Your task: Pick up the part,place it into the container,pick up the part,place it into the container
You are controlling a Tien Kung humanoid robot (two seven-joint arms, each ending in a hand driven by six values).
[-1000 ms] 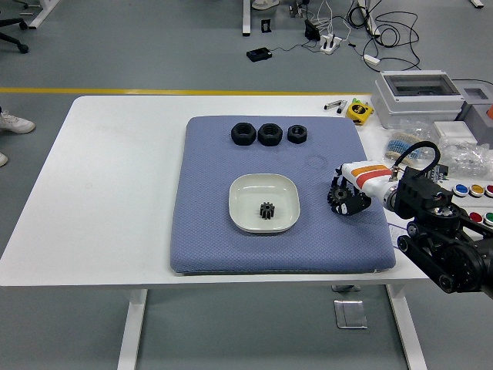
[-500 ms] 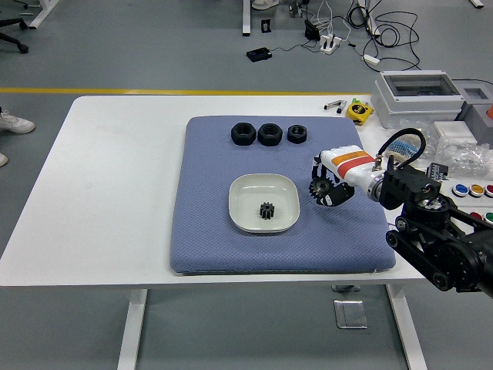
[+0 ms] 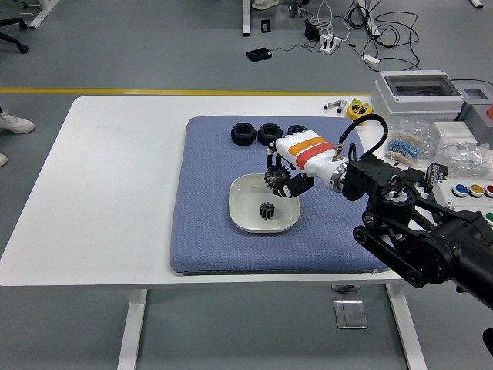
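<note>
So the robot's right hand — white shell with orange and red stripes, black fingers — was reaching in from the right over the white desk, and it hung right above the far-right part of the shallow white square-ish dish. The fingers were curled in and pinching a small black toothed gear, which sat up in the air over the dish rim, not touching it as far as I could see. A second little black gear already lay inside the dish, roughly in the middle, standing on its flat face.

The dish sat on a blue-grey padded mat that covered the middle of the desk. Along the far edge of the mat there was a row of three chunky black nut-like rings — the rightmost one was partly hidden behind the hand, so I couldn't make much of it.

Off to the right of the mat: a yellow tape measure near the far edge, a grey plastic box with a clear lid, and a panel of coloured push buttons. The black arm stretched across the right side of the desk.
</note>
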